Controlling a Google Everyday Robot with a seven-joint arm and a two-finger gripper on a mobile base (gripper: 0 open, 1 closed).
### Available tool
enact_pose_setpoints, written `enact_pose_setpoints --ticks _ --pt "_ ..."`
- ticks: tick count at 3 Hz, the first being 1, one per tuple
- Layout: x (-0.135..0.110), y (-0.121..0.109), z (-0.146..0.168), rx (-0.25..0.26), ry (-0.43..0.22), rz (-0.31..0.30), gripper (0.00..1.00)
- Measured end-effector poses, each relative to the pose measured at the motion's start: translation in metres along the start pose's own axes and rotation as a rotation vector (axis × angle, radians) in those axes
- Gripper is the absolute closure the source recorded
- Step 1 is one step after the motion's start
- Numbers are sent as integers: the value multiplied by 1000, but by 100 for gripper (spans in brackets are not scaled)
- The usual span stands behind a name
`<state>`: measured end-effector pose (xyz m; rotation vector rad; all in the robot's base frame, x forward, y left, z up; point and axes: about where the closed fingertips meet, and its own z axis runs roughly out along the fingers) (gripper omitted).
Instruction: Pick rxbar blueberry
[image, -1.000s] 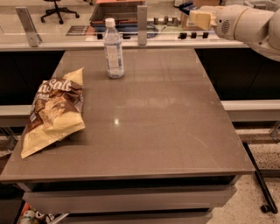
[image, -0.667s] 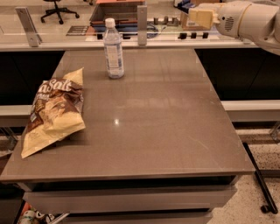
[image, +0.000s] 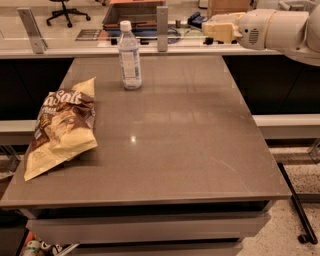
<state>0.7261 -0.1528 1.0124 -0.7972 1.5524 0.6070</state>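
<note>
**Hand raised off the far right corner, small blue bar at its tip**

The hand (image: 205, 26) sits high at the upper right, beyond the far right corner of the counter (image: 200, 145) and above the pale ledge that runs along its back edge. It points left, with the thick white arm (image: 280, 27) reaching in behind it from the right edge of the view.

Right at the hand's tip is a small dark blue thing, which I take to be the rxbar blueberry (image: 196, 20). It is off the counter and up at the height of the hand. The hand looks pressed together on it, pinching one end, though clutter behind it makes this hard to be sure of.

On the counter, a clear water bottle (image: 129, 55) with a white cap stands upright near the far edge, left of the middle. A yellow-and-brown chip bag (image: 62, 125) lies flat near the left edge, well apart from the bottle and closer to the front. Both are well apart from the hand.

Behind the ledge, an upright grey post (image: 162, 27) rises just right of the bottle, and an office chair (image: 65, 10) shows at the top left.
</note>
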Motion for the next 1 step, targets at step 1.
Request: enact_pose_setpoints --ticks 1 --pt "0 0 0 0 0 0 100"
